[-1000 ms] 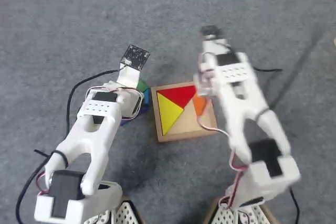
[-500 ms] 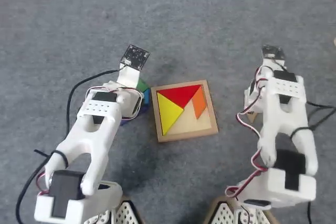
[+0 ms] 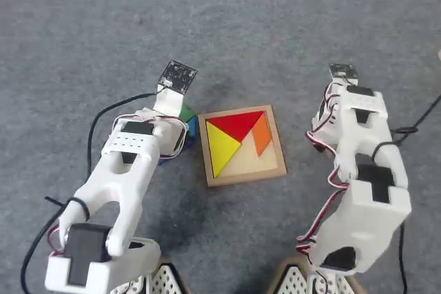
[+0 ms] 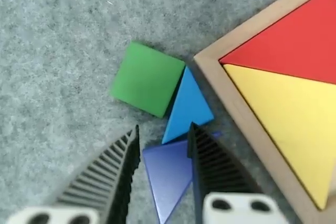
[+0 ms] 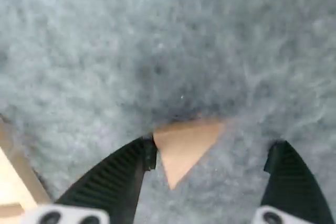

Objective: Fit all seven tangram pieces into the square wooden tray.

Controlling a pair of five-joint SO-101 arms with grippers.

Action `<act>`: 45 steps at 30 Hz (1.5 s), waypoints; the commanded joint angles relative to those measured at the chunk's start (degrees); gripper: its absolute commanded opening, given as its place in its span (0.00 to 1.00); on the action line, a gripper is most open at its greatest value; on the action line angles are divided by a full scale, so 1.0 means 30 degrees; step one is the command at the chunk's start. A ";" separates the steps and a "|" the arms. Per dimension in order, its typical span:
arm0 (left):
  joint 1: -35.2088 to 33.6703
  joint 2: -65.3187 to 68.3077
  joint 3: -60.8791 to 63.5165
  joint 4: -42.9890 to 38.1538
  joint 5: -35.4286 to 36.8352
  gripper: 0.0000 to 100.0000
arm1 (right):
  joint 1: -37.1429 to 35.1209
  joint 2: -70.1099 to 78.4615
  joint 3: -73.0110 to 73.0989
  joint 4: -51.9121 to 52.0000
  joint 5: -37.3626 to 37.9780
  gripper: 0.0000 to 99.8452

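Hanging spread wide over the tan triangle [image 5: 181,148], which is lying on the table [image 3: 275,32] near the wooden tray [image 3: 241,177], the right hand [image 5: 212,153] is sitting off-centre; centring before pinching looks wise.

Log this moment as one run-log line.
tray: red triangle, yellow triangle, orange piece seated | left gripper: open above purple triangle; blue triangle, green square beside | right gripper: open over tan triangle | four pieces outside tray

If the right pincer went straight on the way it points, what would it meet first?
Probably the tan triangle lying on the grey carpet, framed by the open right pincer; depth is unclear.
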State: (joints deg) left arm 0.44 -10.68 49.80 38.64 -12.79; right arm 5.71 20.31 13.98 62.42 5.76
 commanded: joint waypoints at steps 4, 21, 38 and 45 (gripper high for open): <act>0.0000 -0.0850 -0.0161 -0.0410 0.0029 0.14 | 0.0337 0.0308 -0.2198 0.0015 -0.0469 0.34; 0.0000 -0.0879 -0.0190 -0.0410 0.0029 0.14 | -0.1099 -0.0542 -0.3868 0.0747 -0.8557 0.27; 0.0000 -0.0879 -0.0161 -0.0352 0.0029 0.14 | -0.1304 0.1275 -0.4132 0.1978 -1.5795 0.20; 0.0000 -0.0879 -0.0161 -0.0381 0.0029 0.14 | -0.2212 0.1392 -0.5040 0.3531 -1.4447 0.20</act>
State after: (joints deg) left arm 0.35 -10.68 49.80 38.64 -12.79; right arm 0.62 24.97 1.49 71.03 -38.73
